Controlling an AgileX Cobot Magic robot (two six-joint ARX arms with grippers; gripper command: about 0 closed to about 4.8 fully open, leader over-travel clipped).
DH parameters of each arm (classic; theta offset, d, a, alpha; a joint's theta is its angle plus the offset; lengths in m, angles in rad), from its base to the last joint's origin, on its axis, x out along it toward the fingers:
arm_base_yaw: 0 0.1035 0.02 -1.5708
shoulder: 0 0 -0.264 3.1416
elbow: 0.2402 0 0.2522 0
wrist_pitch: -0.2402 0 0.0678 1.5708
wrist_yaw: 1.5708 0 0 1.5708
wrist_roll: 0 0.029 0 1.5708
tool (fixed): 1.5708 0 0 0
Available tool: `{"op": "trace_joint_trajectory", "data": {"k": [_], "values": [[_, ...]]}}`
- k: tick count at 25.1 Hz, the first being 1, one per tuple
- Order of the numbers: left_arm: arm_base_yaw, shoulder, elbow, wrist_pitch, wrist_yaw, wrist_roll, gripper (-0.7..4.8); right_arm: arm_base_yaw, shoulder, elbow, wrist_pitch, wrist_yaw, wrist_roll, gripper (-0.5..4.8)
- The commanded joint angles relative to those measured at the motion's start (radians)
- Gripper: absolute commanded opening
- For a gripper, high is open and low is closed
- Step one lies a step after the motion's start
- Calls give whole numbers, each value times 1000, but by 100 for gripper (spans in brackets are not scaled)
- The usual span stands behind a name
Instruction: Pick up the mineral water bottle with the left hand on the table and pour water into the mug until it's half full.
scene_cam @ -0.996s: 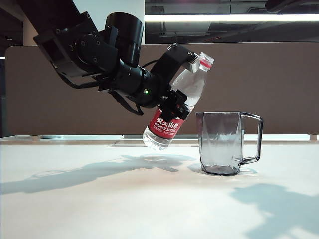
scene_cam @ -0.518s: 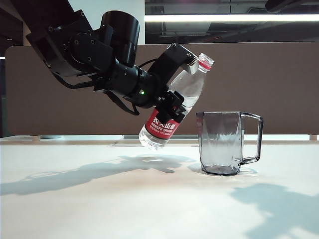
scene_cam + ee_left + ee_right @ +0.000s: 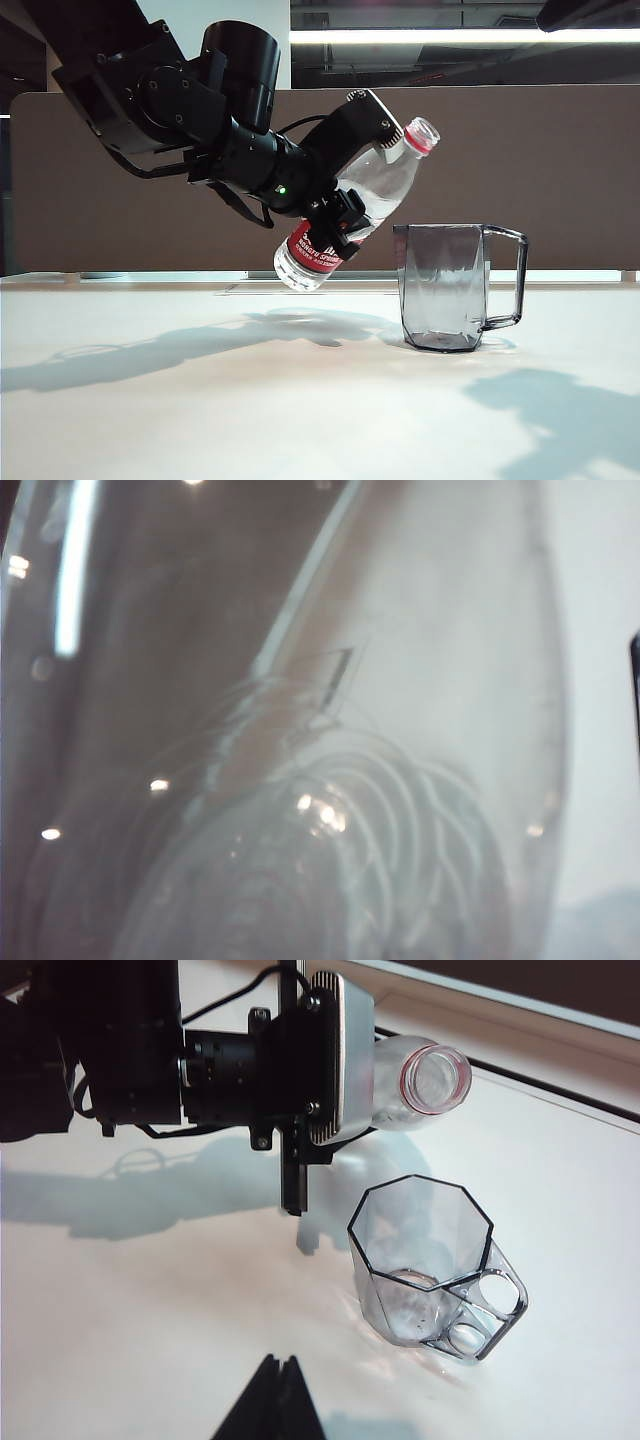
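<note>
My left gripper (image 3: 355, 170) is shut on the mineral water bottle (image 3: 380, 185) and holds it above the table (image 3: 200, 400), tilted. The bottle's open, red-ringed mouth (image 3: 424, 133) points up and to the right, towards the mug (image 3: 445, 285). The smoky grey mug stands upright on the table, handle to the right, and its rim is below the bottle's mouth. In the right wrist view the bottle's mouth (image 3: 435, 1077) sits just beyond the mug's rim (image 3: 420, 1225), with no stream between them. The clear bottle (image 3: 330, 780) fills the left wrist view. My right gripper (image 3: 280, 1365) hangs shut, short of the mug.
A brown partition (image 3: 560, 170) runs behind the table's far edge. The left arm's bulky black joints (image 3: 170, 95) hang over the left half of the table and cast a long shadow (image 3: 170, 345) there.
The left wrist has rolled. The bottle now leans further over, with its mouth shifted right towards the mug and its base swung left and up. The mug has not moved.
</note>
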Motion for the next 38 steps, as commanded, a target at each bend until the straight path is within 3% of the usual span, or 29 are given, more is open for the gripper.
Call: {"op": "trace_joint_trajectory", "data": {"k": [1,6,21,25,36,38], "values": [[0,-17,8,64,5,37,179,-1,-3,6,3,5,-3,-9],[0,-17,8,56,5,136,179,-1,-3,6,-14,5,-3,-9],[10,-17,8,-13,4,238,179,-1,-3,6,-17,5,-3,-9],[11,-15,10,-6,4,304,179,-1,-3,6,-16,5,-3,-9],[23,24,10,118,4,304,179,-1,-3,6,-16,5,-3,-8],[23,25,10,118,4,337,179,-1,-3,6,-16,5,-3,-9]]}}
